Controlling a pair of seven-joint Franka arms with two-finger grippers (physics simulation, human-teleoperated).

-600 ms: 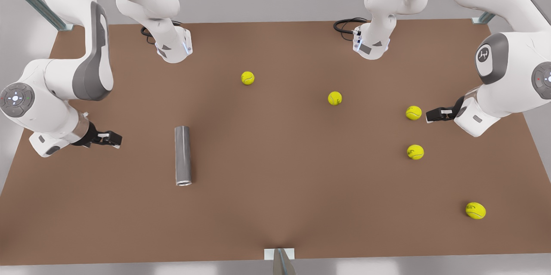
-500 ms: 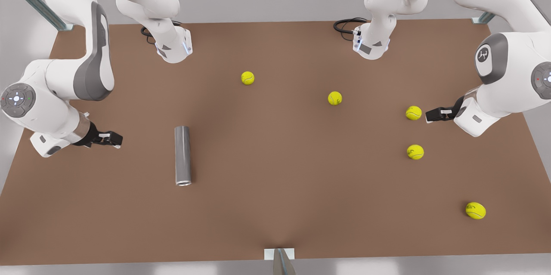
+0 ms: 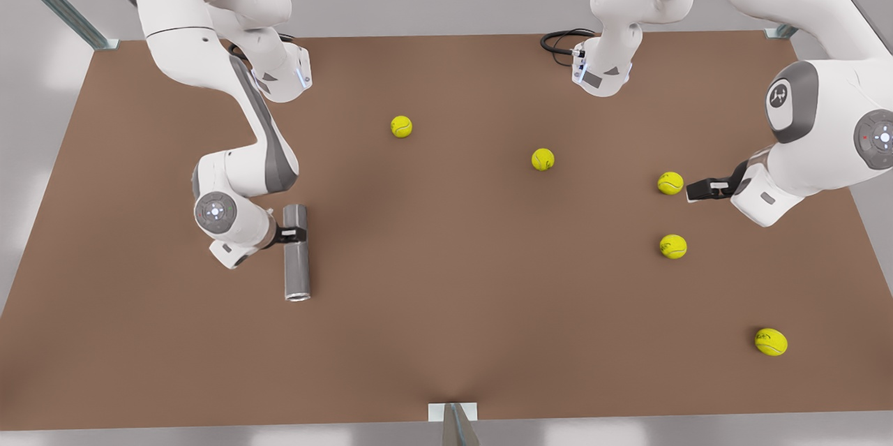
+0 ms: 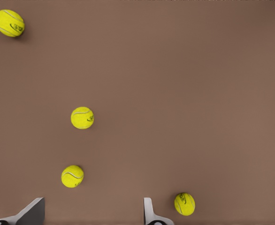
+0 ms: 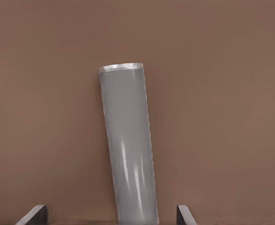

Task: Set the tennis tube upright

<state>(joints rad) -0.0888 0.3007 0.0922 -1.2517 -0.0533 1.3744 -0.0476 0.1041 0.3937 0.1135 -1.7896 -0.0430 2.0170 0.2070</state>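
- Front view: the tube (image 3: 297, 271) lies flat on the table (image 3: 453, 292), toward the front view's left. Its open end points at the near edge, so it is not yet upright.
- My right gripper (image 3: 294, 234) sits over the tube's far half, reaching in from the side. I judge this is to take the tube across its width before tipping it up.
- My left gripper (image 3: 696, 189) waits on the front view's right, just beside one ball (image 3: 670, 183). Four more balls (image 3: 543, 159) lie scattered, all well apart from the tube.
- Left wrist view: my left gripper (image 4: 90, 218) is spread wide and holds nothing. Four balls (image 4: 82, 117) lie on bare table beyond it, one just beside a fingertip (image 4: 149, 213).
- Right wrist view: my right gripper (image 5: 110, 218) is spread, its fingers (image 5: 34, 214) on either side of the tube (image 5: 128, 140) and clear of it. Nothing is grasped yet.
- Writing: the tube is plain grey with no label. The balls carry dark marks that I cannot read.
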